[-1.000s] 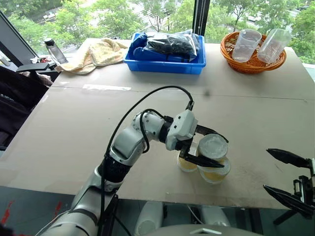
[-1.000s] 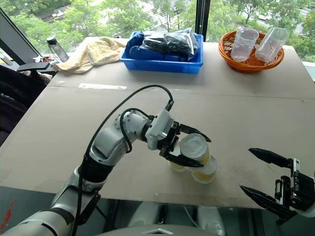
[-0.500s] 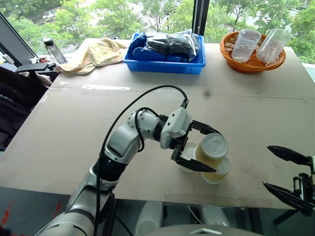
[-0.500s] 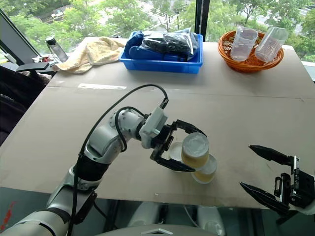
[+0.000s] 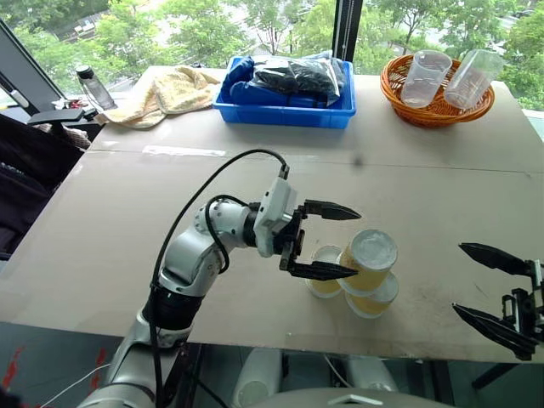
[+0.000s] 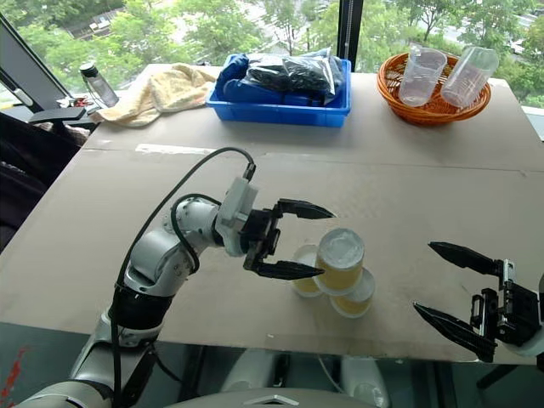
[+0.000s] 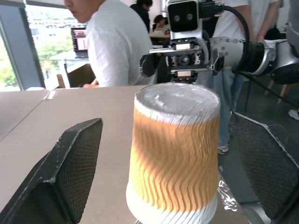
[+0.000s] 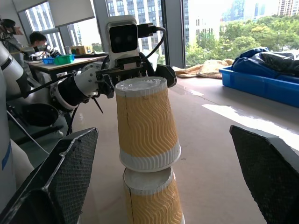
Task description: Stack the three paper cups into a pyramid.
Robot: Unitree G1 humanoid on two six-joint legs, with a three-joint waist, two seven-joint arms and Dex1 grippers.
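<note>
Resting upside down on two base cups (image 5: pixel 372 299), the top cup (image 5: pixel 367 259) forms a pyramid near the front edge of the table (image 5: pixel 442 195). In the right wrist view the top cup is seen upright and seated roughly squarely on the cup below it.

The left gripper (image 5: pixel 333 240) is spread wide with nothing held; its lower finger lies close against the cups on the 9 o'clock side of the stack. The right gripper (image 5: pixel 493 290) is also fully open and empty, well apart at 3 o'clock.

Hazards judged from this position:
- The top cup may be toppled if a left finger is dragged across it during withdrawal.
- A base cup may be nudged sideways, so that support is lost.
- Cups knocked toward 6 o'clock may be lost over the table edge.
</note>
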